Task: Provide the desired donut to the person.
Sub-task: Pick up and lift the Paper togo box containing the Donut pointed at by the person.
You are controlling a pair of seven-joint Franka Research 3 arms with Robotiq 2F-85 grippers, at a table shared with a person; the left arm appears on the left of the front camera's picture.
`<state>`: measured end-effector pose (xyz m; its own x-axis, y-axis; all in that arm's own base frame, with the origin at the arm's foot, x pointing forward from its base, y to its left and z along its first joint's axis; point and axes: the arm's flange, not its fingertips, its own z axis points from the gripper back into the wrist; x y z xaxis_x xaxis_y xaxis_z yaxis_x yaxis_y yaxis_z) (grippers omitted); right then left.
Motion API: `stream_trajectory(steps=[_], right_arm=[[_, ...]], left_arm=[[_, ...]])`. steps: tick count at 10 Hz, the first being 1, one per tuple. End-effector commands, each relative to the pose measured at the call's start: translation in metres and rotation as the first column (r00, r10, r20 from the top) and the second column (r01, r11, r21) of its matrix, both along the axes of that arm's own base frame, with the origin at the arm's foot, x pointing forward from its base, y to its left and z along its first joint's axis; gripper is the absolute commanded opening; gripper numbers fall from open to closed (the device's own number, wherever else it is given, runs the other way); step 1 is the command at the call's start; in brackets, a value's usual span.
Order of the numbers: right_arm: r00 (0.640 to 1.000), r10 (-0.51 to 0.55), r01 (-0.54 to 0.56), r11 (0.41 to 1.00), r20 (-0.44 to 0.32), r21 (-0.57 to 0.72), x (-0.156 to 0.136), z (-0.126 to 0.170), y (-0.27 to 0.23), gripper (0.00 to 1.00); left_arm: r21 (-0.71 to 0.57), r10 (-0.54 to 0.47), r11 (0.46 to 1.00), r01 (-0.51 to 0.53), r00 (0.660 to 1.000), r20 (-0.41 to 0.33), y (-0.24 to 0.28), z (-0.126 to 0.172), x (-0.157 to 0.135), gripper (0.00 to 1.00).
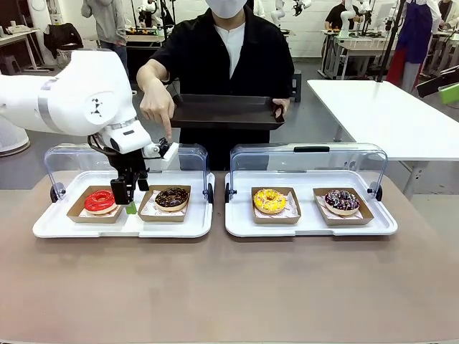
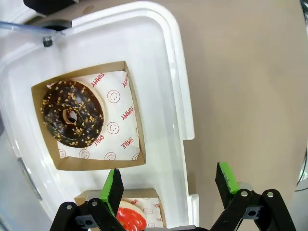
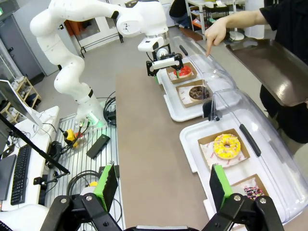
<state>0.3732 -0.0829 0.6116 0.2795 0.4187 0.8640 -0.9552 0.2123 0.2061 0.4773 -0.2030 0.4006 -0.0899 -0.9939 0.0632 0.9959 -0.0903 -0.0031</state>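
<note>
Resting red donut: lay in a card boat at the left end of the left tray, on the worktop.
Left gripper: hung low over that tray between its two boats, closer to the red one; jaws spread wide, pinching nothing.
Chocolate donut: sat in its own boat just right of the gripper, not gripped; by my reading, the one wanted.
Hand: belonged to the person; its forefinger pointed down toward the chocolate donut from behind the raised lid.
Black tray: held by the person beyond the worktop, bare, probably meant to receive the donut.
Yellow donut: lay on the right tray, well apart from the gripper.
Sprinkled donut: lay at that tray's right end.
Right gripper: stood well clear of both trays; jaws spread, empty.
Risk, wrong pick: the jaws sat nearer the red boat, so closing there would take the wrong donut.
Risk, damage: pinching the donut rather than the boat's wall could crush the icing.
Risk, contact: lifting toward the black tray could clip the lid or the pointing hand just above it.
</note>
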Motion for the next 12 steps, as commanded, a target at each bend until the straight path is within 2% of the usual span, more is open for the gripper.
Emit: stream_trajectory(steps=[1, 4, 12], right_arm=[[1.000, 0.010, -0.010, 1.000, 0.007, 0.006, 0.000, 0.000, 0.001, 1.00], [1.000, 0.010, -0.010, 1.000, 0.007, 0.006, 0.000, 0.000, 0.001, 1.00], [1.000, 0.010, -0.010, 1.000, 0.007, 0.006, 0.000, 0.000, 0.001, 1.00]], left_arm=[[0.039, 0.049, 0.998, -0.049, 0.999, 0.005, 0.000, -0.022, 0.013, 1.00], [0.033, 0.068, 0.997, -0.068, 0.998, -0.014, -0.006, -0.048, 0.024, 1.00], [0.083, 0.097, 0.992, -0.098, 0.995, 0.011, -0.011, -0.064, 0.031, 1.00]])
